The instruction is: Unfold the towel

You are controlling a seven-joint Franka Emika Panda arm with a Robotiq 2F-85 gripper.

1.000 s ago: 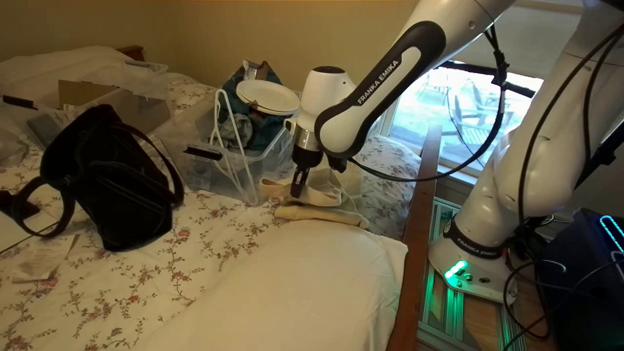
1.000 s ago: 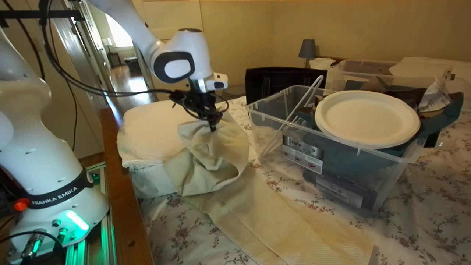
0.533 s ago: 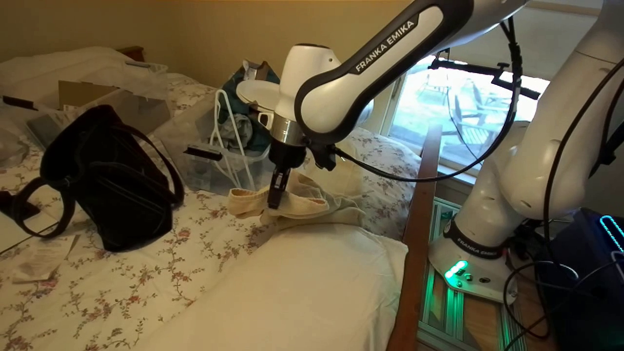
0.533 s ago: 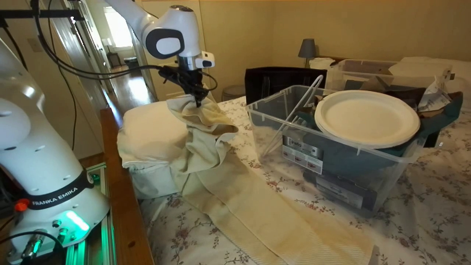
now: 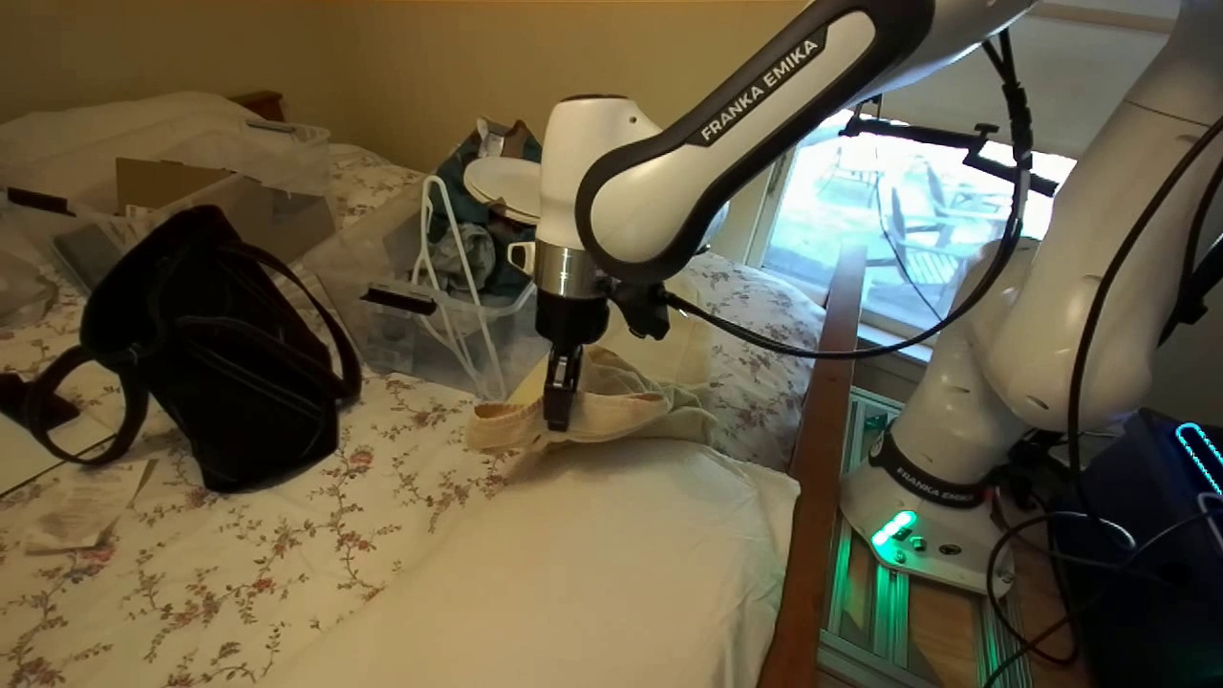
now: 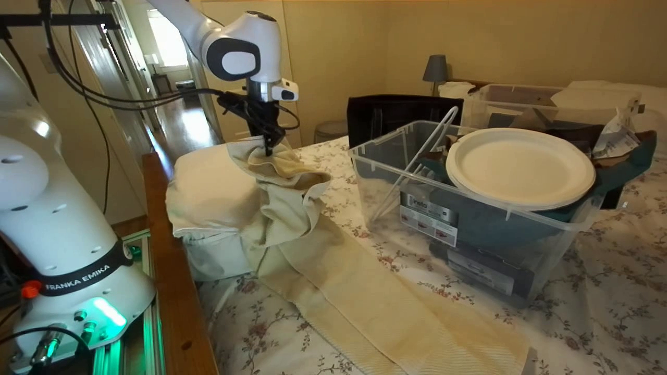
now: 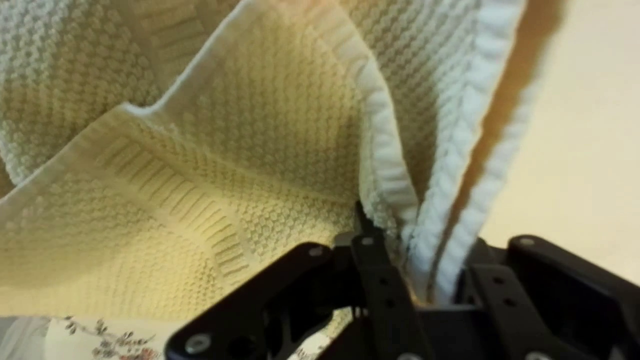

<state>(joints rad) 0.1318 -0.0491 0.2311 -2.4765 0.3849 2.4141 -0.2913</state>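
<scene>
Wrist view: the gripper (image 7: 425, 260) is clamped on the hem of the towel (image 7: 260, 150), probably to lift layers together. In an exterior view, that bunched end hangs while the rest lies along the floral bedspread (image 6: 255, 328), likely anchoring it. In an exterior view, it hangs near white bedding (image 5: 573, 564), perhaps for spreading there.

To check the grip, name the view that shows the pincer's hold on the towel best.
The wrist view: close up, it shows edges of the towel bunched inside the pincer. Both exterior views show the pincer small and dark at the towel, so the pinch itself is hard to make out.
</scene>
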